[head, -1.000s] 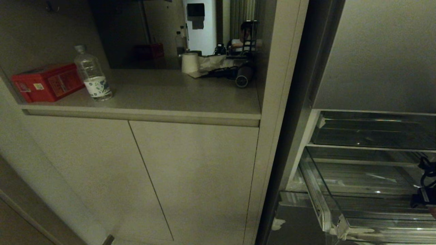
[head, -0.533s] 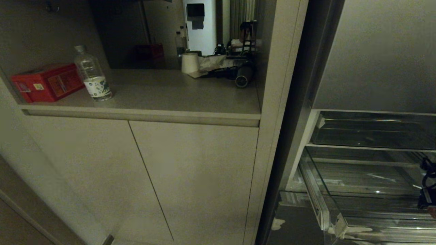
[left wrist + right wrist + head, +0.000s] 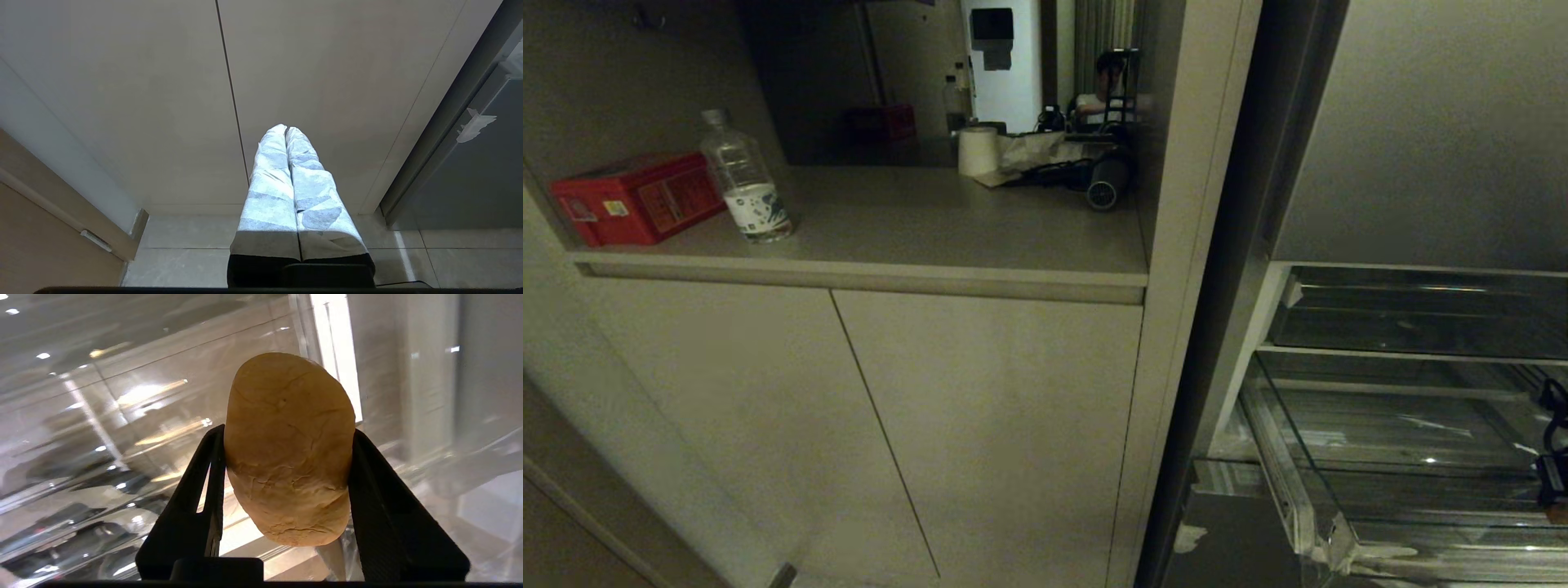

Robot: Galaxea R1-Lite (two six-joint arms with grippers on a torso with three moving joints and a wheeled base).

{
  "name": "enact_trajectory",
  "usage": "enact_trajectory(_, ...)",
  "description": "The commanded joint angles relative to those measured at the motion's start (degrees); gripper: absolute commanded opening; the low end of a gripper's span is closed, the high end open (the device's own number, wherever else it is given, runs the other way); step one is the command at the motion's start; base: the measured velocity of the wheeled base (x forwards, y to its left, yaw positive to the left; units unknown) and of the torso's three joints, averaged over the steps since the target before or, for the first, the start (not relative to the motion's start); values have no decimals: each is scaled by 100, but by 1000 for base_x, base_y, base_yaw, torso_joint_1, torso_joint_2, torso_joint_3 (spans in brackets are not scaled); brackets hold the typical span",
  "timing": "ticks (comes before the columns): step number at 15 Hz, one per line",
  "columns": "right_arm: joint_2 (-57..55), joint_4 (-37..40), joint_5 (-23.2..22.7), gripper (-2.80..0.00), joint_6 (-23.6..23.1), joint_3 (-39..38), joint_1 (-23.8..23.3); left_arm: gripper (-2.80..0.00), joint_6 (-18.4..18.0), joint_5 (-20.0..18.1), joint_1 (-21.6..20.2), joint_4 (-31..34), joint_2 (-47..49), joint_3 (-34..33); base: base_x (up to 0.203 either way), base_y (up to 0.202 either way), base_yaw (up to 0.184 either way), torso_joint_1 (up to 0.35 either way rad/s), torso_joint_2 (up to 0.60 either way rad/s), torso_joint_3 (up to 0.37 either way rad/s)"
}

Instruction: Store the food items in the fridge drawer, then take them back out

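- Far left on the beige counter, a red cardboard box (image 3: 637, 198) lies beside a clear plastic water bottle (image 3: 745, 178).
- The left gripper (image 3: 286, 130), fingers wrapped pale and pressed together, hangs before the beige cabinet doors (image 3: 229, 94).
- The right gripper (image 3: 288, 451) clamps a round orange-brown bread roll (image 3: 288, 447) over the clear plastic fridge drawer (image 3: 1294, 490).

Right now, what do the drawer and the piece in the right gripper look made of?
Drawer: clear, glossy hard plastic; it shows through and throws highlights. Piece: matte orange-brown with a cracked, crusty skin, bread-like, possibly a foam replica. The right gripper has both fingers against it.
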State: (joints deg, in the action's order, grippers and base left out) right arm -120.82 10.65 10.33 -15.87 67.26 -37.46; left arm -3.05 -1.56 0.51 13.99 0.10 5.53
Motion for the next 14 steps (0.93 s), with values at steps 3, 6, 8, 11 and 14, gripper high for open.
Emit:
enact_trajectory(3,380,-47,6,-280,51,-12,-9,-280,-3,0,-7,7,8,0,0,0,0,0,0,0)
enact_trajectory(6,690,-212,6,-280,99,-84,-16,-280,-3,-2,0,7,8,0,0,0,0,0,0,0)
enact_trajectory(8,795,-435,-5,-280,236,-113,-8,-280,-3,-2,2,7,8,0,0,0,0,0,0,0)
enact_trajectory(11,1098,-660,39,-280,503,-179,-8,-280,-3,7,2,7,8,0,0,0,0,0,0,0)
enact_trajectory(14,1497,-1302,231,-280,583,-546,-23,-280,-3,-2,2,7,8,0,0,0,0,0,0,0)
